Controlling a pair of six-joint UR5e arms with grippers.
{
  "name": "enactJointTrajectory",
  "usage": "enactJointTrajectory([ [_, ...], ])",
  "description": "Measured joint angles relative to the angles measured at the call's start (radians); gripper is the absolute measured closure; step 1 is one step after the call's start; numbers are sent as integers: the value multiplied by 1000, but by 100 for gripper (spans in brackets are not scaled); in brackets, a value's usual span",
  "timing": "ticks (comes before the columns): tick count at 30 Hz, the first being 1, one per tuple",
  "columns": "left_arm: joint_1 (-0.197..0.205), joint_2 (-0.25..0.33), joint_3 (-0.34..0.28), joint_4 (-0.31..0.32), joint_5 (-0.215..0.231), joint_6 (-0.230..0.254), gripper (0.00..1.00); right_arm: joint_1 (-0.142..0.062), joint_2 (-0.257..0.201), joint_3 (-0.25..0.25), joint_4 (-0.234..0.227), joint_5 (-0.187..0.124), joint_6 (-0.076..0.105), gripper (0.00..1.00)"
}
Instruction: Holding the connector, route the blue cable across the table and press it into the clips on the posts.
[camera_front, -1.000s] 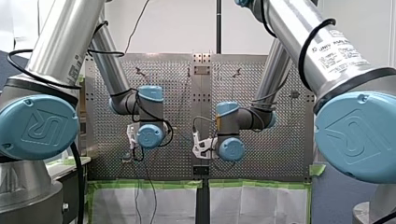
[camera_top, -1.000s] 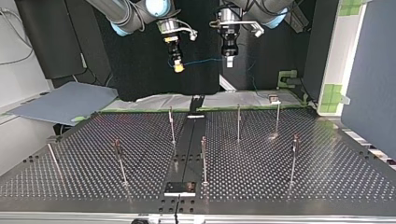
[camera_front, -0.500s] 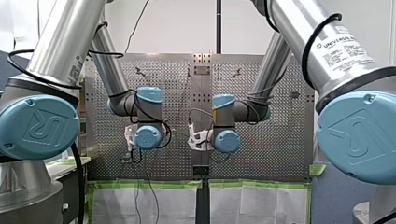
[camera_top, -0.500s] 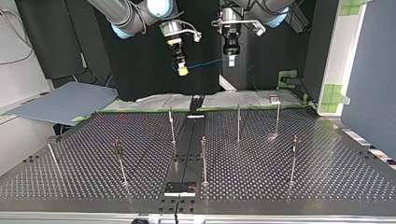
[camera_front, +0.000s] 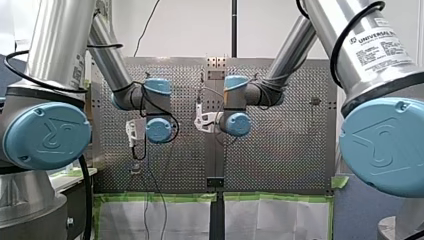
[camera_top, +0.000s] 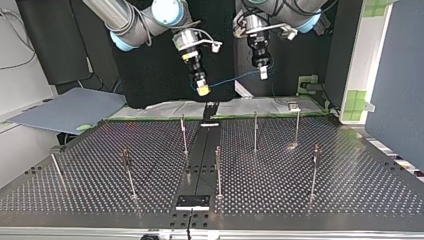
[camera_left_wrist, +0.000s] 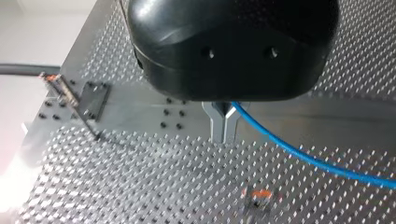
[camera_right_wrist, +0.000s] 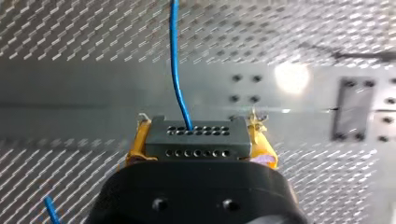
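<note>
1. Front view: my left arm (camera_front: 159, 129) and my right arm (camera_front: 235, 122) hang over the surface (camera_front: 280, 150). I cannot read the claws here.
2. Top view: the blue cable (camera_top: 232, 80) hangs in the air between my right claw (camera_top: 202, 90) and my left claw (camera_top: 262, 74), on the far side of the posts (camera_top: 255, 131). Their clips (camera_top: 125, 154) hold no cable, and I see no container.
3. Left wrist view: my left claw is pressed together on the blue cable, which may slip through under a hard pull.
4. Right wrist view: the yellow pads (camera_right_wrist: 138, 142) of my right claw pinch the connector (camera_right_wrist: 205, 145). Too much tension could tear the blue cable out.

Behind me: black drape (camera_top: 150, 75) | facing me: white wall (camera_front: 190, 30) | past table's (camera_top: 300, 200) top-view left edge: grey sheet (camera_top: 65, 110) | past its right edge: blue-grey panel (camera_top: 395, 75)
</note>
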Motion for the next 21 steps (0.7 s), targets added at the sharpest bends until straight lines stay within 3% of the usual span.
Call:
enactJointTrajectory([
  [4,35,37,2,-37,25,-1,100,5,-37,-37,37,-27,4,100],
  [13,116,118,27,-118,48,-6,100,27,-111,-115,115,-39,18,100],
  [21,182,188,48,-188,73,-15,100,41,-122,-187,187,-74,34,100],
])
